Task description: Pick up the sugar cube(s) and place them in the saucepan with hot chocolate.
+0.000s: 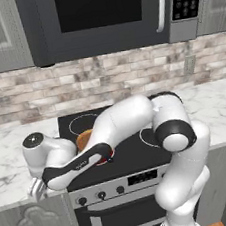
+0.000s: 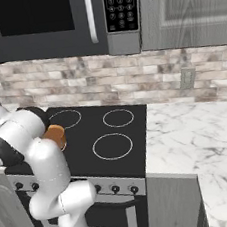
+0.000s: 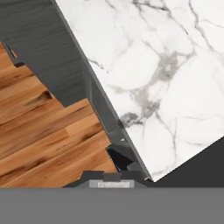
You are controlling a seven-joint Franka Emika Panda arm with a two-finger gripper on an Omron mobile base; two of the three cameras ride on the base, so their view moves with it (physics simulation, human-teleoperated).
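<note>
The arm [image 1: 131, 122] is swung far out to the left of the stove, its hand low over the front edge of the marble bench [image 1: 11, 163] — this reads as the reaching or searching step, with no cube yet carried that the pictures can confirm. The claw [image 1: 37, 189] sits just past the bench lip, its fingers pressed together; whether anything is pinched between them I cannot tell. The next move likely calls for finding a sugar cube, none of which I can make out, and bringing the hand back above the bench.

The saucepan [image 1: 84, 139], copper-orange, stands on the black cooktop [image 2: 112, 130], half hidden behind the forearm. The hand view looks down on white veined marble, a grey cabinet front [image 3: 48, 52] and a wooden floor [image 3: 39, 140] below. Behind runs a brick backsplash [image 2: 131, 78], with a microwave [image 1: 107, 15] above.
</note>
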